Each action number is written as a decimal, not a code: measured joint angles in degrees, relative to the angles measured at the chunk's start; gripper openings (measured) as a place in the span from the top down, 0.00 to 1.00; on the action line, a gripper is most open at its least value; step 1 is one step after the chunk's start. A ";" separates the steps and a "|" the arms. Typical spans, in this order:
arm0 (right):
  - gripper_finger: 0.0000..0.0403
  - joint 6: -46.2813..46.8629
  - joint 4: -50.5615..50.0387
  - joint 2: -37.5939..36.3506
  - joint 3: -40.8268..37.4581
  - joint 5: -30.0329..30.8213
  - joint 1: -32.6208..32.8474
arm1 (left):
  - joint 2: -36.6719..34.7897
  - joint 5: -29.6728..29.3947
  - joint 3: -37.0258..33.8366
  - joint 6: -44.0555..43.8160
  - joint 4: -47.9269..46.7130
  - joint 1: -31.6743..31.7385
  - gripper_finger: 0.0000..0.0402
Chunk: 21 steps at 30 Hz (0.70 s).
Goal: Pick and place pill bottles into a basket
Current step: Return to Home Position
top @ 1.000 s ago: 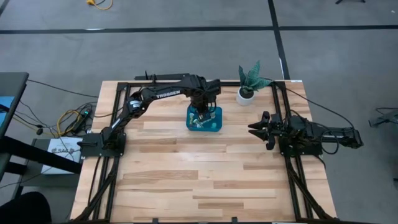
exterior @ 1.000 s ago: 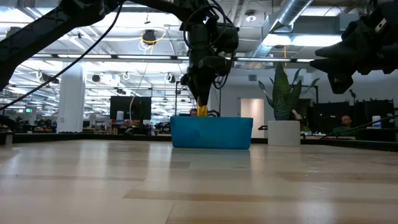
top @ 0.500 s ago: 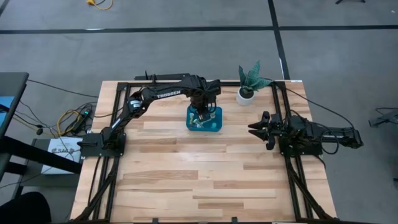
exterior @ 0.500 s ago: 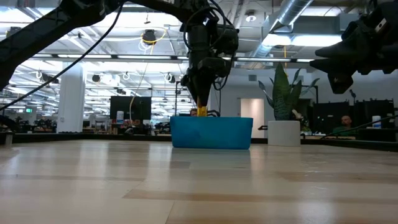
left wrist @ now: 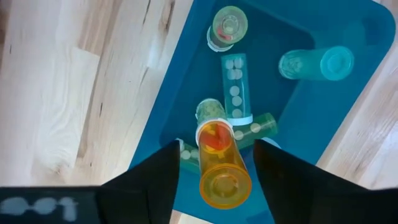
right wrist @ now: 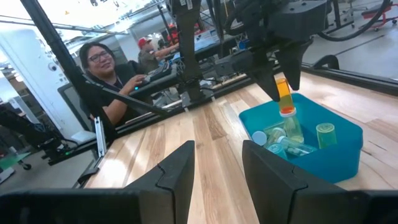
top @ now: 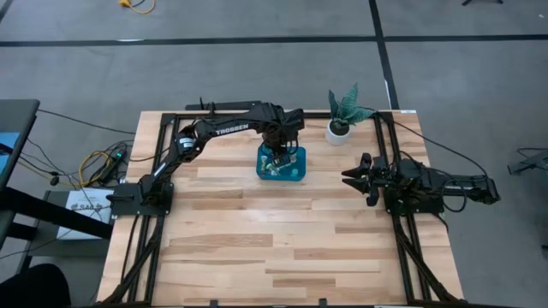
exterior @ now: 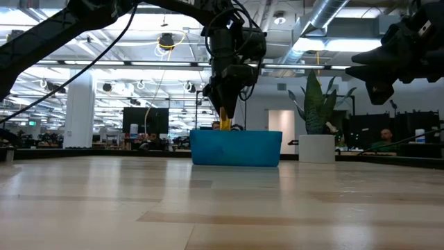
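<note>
The teal basket (top: 295, 174) sits on the table's far middle with several pill bottles lying in it, among them a clear one with white pills (left wrist: 235, 87) and a teal one (left wrist: 317, 63). My left gripper (left wrist: 216, 143) hangs open over the basket, fingers pointing down. An orange bottle (left wrist: 221, 162) stands between the fingers, white cap down on the other bottles (right wrist: 286, 134). My right gripper (top: 349, 177) waits open at the table's right, clear of everything. My left gripper has its fingers on either side of the orange bottle's upper end (left wrist: 225, 183), coming from above. A gap shows beside one finger (left wrist: 168, 168). Whether the other finger (left wrist: 264, 168) touches the bottle, I cannot tell. The bottle rests cap down on bottles in the basket, slightly tilted.
A white pot with a green plant (top: 338, 131) stands just right of the basket near the far edge. Bare wood stretches from the basket to the near edge (top: 274, 257). A person (right wrist: 106, 74) sits beyond the table's left side.
My left gripper has spread its fingers above the basket and stayed in place. The orange bottle stands where it was, cap down among the other bottles.
</note>
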 joint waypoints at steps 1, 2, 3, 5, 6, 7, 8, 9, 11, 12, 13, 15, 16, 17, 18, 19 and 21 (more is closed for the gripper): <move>0.68 -0.01 0.00 0.00 0.00 0.02 0.02 | 0.00 -0.02 0.00 0.00 0.00 0.00 0.51; 0.68 0.00 0.00 0.00 0.00 0.01 0.00 | 0.00 0.00 0.00 0.00 -0.02 0.00 0.50; 0.68 0.00 -0.01 0.00 0.00 0.02 0.01 | 0.00 0.00 0.00 0.00 -0.02 0.00 0.49; 0.68 -0.01 -0.02 0.00 0.00 0.01 0.00 | 0.00 0.26 0.03 -0.05 -0.01 0.00 0.48; 0.68 0.00 0.00 -0.01 0.00 0.01 0.02 | 0.00 0.49 0.04 -0.12 -0.01 0.00 0.47; 0.68 0.00 -0.02 0.00 0.00 0.02 0.02 | 0.00 0.71 0.21 -0.32 -0.18 -0.01 0.46; 0.68 0.00 0.00 -0.02 0.00 0.00 0.02 | 0.00 0.91 0.62 -0.39 -0.56 0.00 0.46; 0.68 0.00 -0.01 0.00 0.00 0.02 0.01 | 0.00 1.07 1.07 -0.42 -0.68 -0.02 0.45; 0.68 0.00 0.00 0.00 0.00 0.01 0.02 | -0.02 1.16 2.24 -0.44 -0.66 0.00 0.45; 0.68 -0.01 -0.01 0.00 0.00 0.02 0.00 | -0.02 1.16 2.97 -0.44 -0.83 0.00 0.44; 0.68 0.00 -0.01 0.00 0.00 0.00 0.00 | -0.02 1.12 3.84 -0.44 -0.90 0.03 0.44; 0.68 -0.01 -0.01 0.00 0.00 0.00 0.01 | -0.02 0.80 6.10 -0.46 -1.01 0.18 0.44; 0.68 0.00 -0.01 0.00 0.00 0.00 0.01 | -0.04 0.55 7.20 -0.46 -1.37 0.24 0.44; 0.68 0.00 0.00 -0.02 0.00 0.02 0.02 | -0.43 0.29 7.23 -0.46 -1.16 0.22 0.44; 0.68 0.00 0.00 -0.02 0.00 0.02 0.00 | -1.37 0.22 6.51 -0.62 -0.96 0.31 0.44; 0.68 0.00 0.00 0.00 0.00 0.00 0.02 | -1.96 0.15 6.43 -0.92 -1.78 0.39 0.44; 0.68 -0.01 0.00 0.00 0.00 0.02 0.01 | -3.85 -0.49 6.43 -1.32 -3.97 0.45 0.44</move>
